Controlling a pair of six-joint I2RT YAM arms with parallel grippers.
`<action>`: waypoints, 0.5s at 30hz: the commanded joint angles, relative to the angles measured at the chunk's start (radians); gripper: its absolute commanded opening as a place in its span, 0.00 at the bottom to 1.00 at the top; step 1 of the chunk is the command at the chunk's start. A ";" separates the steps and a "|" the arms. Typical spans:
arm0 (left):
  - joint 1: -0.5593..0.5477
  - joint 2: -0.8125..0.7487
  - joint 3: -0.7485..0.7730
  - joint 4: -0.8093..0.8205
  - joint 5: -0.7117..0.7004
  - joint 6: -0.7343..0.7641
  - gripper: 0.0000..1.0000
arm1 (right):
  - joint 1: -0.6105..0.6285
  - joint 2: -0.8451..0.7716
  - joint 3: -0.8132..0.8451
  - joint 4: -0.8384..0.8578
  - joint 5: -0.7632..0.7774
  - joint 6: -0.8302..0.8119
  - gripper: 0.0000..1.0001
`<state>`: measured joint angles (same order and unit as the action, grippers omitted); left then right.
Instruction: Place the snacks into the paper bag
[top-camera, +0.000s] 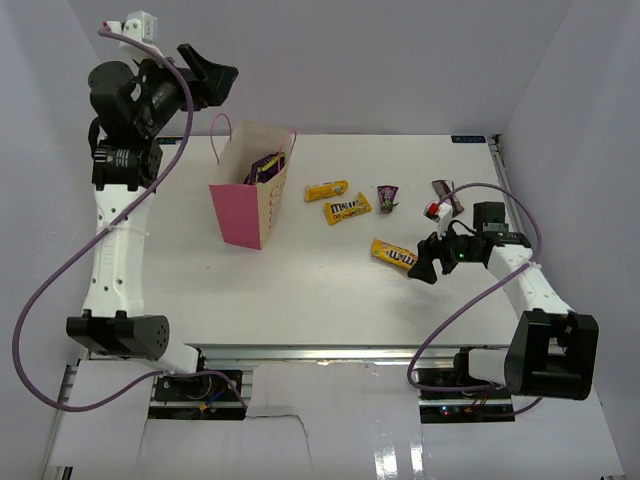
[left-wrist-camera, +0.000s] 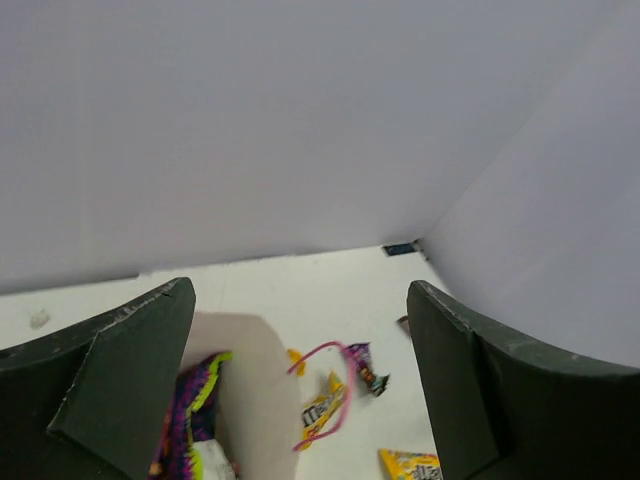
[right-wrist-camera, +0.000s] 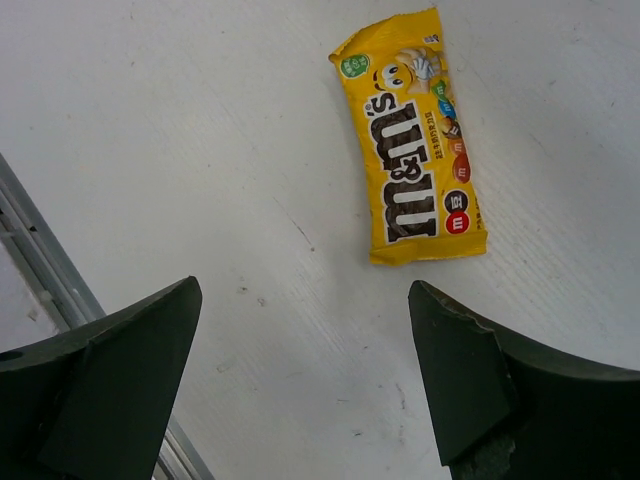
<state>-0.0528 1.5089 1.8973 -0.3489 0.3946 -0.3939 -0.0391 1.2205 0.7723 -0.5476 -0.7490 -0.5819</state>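
Observation:
The pink paper bag (top-camera: 240, 205) stands upright at the back left, with the purple chip bag (top-camera: 266, 165) sticking out of its open top. My left gripper (top-camera: 213, 82) hangs high above and in front of the bag, open and empty. In the left wrist view its jaws (left-wrist-camera: 300, 292) frame the paper bag (left-wrist-camera: 245, 390) and the chip bag (left-wrist-camera: 188, 420). Two yellow candy packets (top-camera: 327, 190) (top-camera: 347, 208), a tiny purple wrapper (top-camera: 387, 197) and a dark bar (top-camera: 445, 190) lie right of the bag. My right gripper (top-camera: 424, 262) is open just short of a third yellow packet (right-wrist-camera: 418, 150).
A small red-and-white camera sits on my right wrist. White walls close in the table at the back and on both sides. A metal rail (right-wrist-camera: 30, 250) runs along the table's near edge, close to my right gripper.

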 joint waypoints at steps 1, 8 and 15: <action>0.005 -0.084 0.049 0.008 0.091 -0.077 0.98 | 0.024 0.078 0.100 -0.084 0.023 -0.166 0.90; -0.155 -0.219 -0.278 0.021 0.156 -0.206 0.98 | 0.166 0.233 0.205 -0.083 0.163 -0.400 0.93; -0.514 -0.240 -0.578 0.024 -0.057 -0.275 0.98 | 0.249 0.375 0.228 0.053 0.326 -0.332 0.87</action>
<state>-0.4709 1.2747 1.3937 -0.3031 0.4412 -0.6140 0.2031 1.5658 0.9581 -0.5613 -0.5110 -0.9237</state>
